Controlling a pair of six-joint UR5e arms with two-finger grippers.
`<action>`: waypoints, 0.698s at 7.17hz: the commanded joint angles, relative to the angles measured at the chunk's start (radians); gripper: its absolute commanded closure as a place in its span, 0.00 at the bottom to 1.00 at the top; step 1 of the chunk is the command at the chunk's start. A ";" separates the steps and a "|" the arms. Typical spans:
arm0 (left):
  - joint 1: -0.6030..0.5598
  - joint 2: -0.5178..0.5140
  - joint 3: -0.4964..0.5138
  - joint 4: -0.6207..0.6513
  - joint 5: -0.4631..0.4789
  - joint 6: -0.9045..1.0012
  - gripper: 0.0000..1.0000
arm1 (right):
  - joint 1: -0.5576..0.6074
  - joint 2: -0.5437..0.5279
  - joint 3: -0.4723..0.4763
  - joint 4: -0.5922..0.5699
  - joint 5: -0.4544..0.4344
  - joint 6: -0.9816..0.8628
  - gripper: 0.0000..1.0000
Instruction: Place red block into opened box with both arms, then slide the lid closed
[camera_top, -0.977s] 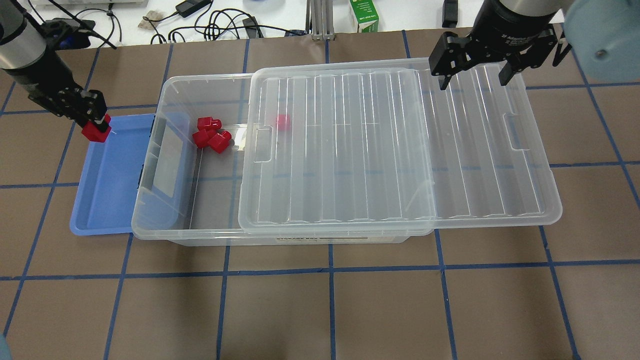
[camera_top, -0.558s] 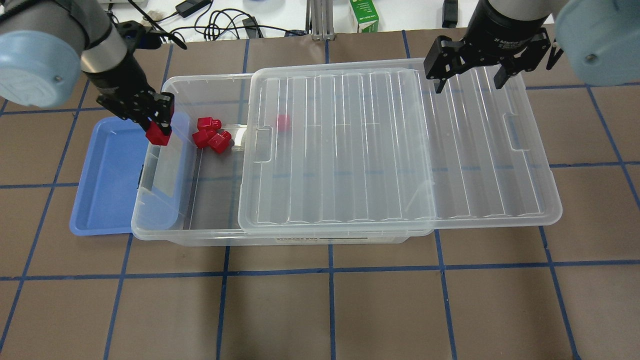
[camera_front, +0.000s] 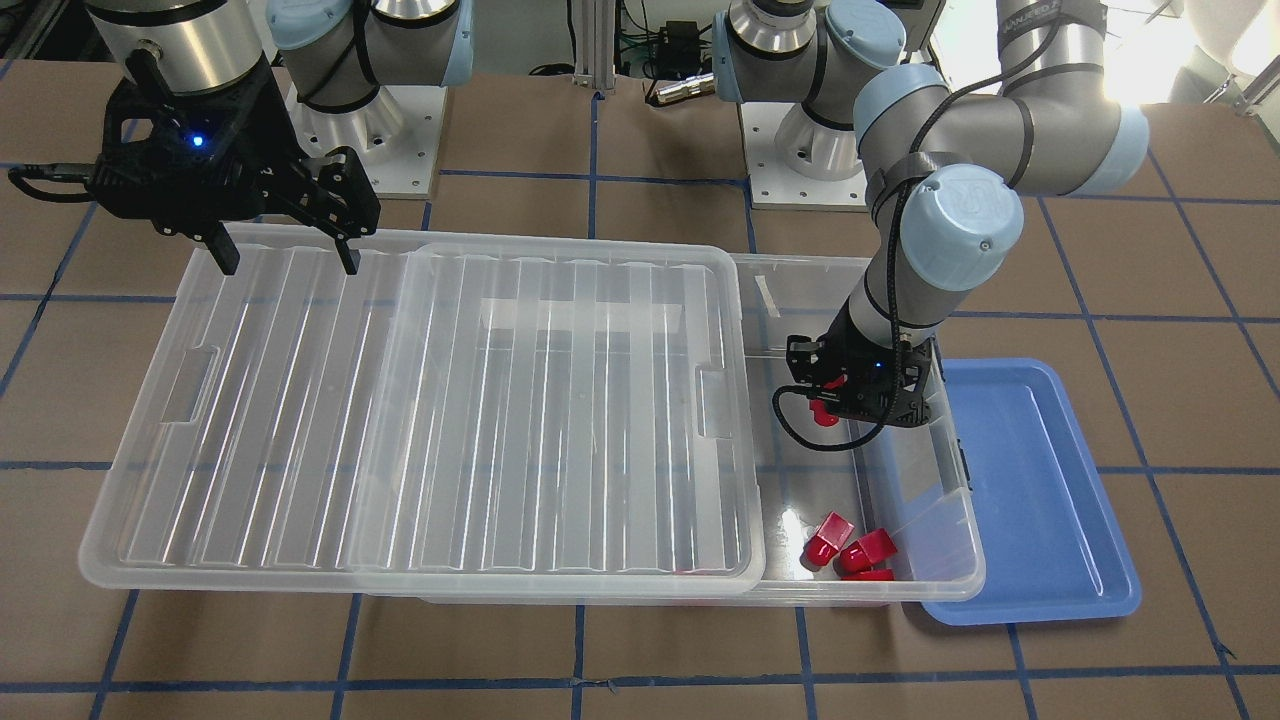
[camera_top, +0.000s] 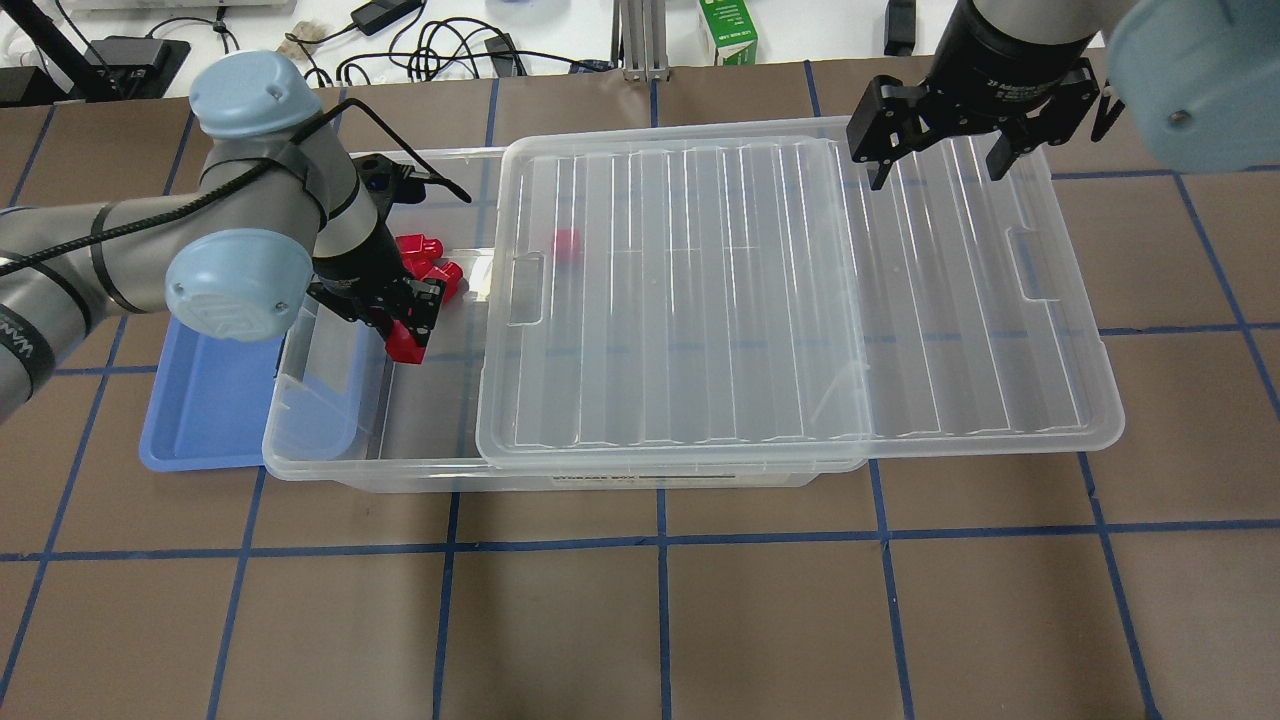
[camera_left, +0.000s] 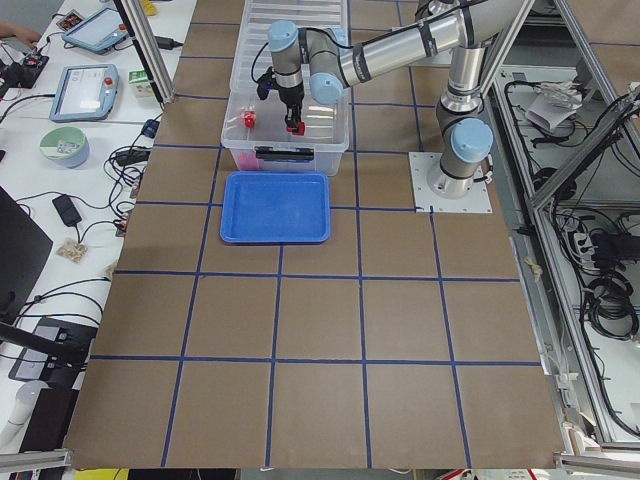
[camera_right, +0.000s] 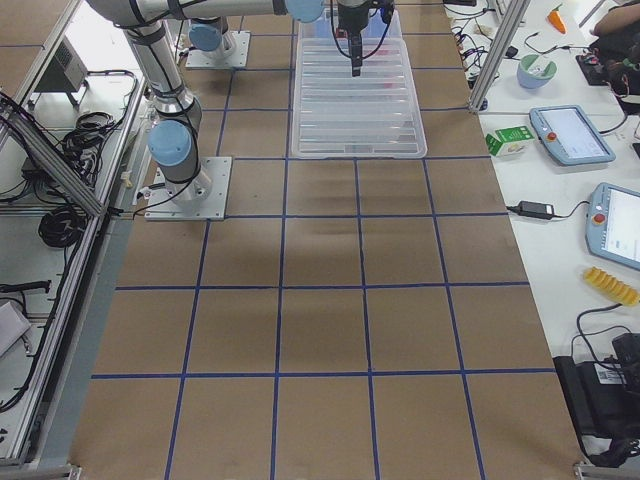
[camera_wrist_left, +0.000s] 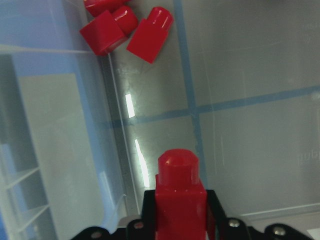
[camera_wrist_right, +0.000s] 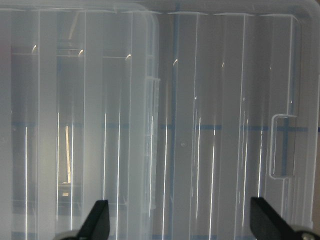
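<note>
Glossy red block (camera_top: 405, 342); clear, ribbed lid (camera_top: 780, 300); blue tray (camera_top: 215, 400); brown table (camera_top: 760, 620) gridded blue, perhaps tape.

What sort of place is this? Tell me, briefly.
Probably a robotics lab workcell: a left arm and right arm mounted on a tape-gridded table, teach pendants on the side bench, aluminium framing around it.

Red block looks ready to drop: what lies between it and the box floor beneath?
Nothing; the left wrist view shows bare box floor under the red block, other blocks lying apart.
</note>
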 joint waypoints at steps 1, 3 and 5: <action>0.003 -0.025 -0.045 0.035 0.000 -0.019 0.99 | 0.000 0.000 0.000 0.000 -0.001 -0.002 0.00; 0.024 -0.051 -0.091 0.127 -0.028 -0.020 0.99 | 0.000 0.000 0.000 -0.002 -0.003 -0.002 0.00; 0.033 -0.060 -0.093 0.127 -0.034 -0.028 0.99 | 0.000 0.000 0.000 0.000 -0.006 -0.005 0.00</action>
